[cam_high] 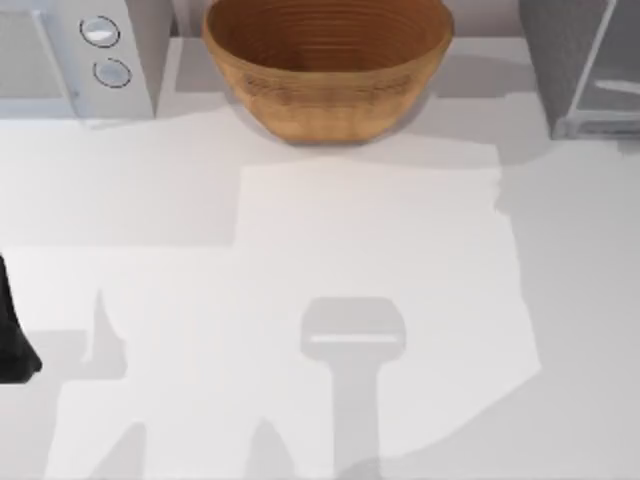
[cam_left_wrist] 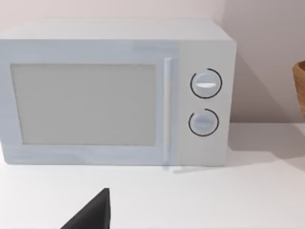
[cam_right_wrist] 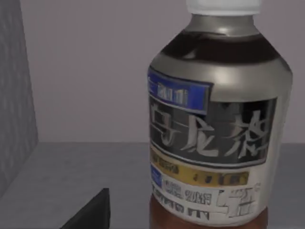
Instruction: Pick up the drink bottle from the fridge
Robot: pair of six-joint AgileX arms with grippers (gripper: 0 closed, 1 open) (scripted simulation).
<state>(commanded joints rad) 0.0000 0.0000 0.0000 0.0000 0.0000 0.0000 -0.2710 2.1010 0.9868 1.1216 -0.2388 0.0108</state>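
I see the white table (cam_high: 300, 260) spread across the top view, with the wooden bowl (cam_high: 328, 62) at twelve o'clock against the back edge. The microwave (cam_high: 80, 55), white with two round knobs, stands at about ten o'clock; my left wrist view faces its door straight on (cam_left_wrist: 114, 93). The grey fridge (cam_high: 585, 65) sits at about two o'clock. My left arm (cam_high: 12, 335) is parked at nine o'clock on the table's left edge.

In my right wrist view the drink bottle (cam_right_wrist: 217, 129) stands upright on the fridge's grey shelf (cam_right_wrist: 71, 176), very close ahead of the right gripper, whose dark fingertip (cam_right_wrist: 93, 212) lies just beside the bottle's base. I cannot tell whether either gripper's jaws are released or clenched.
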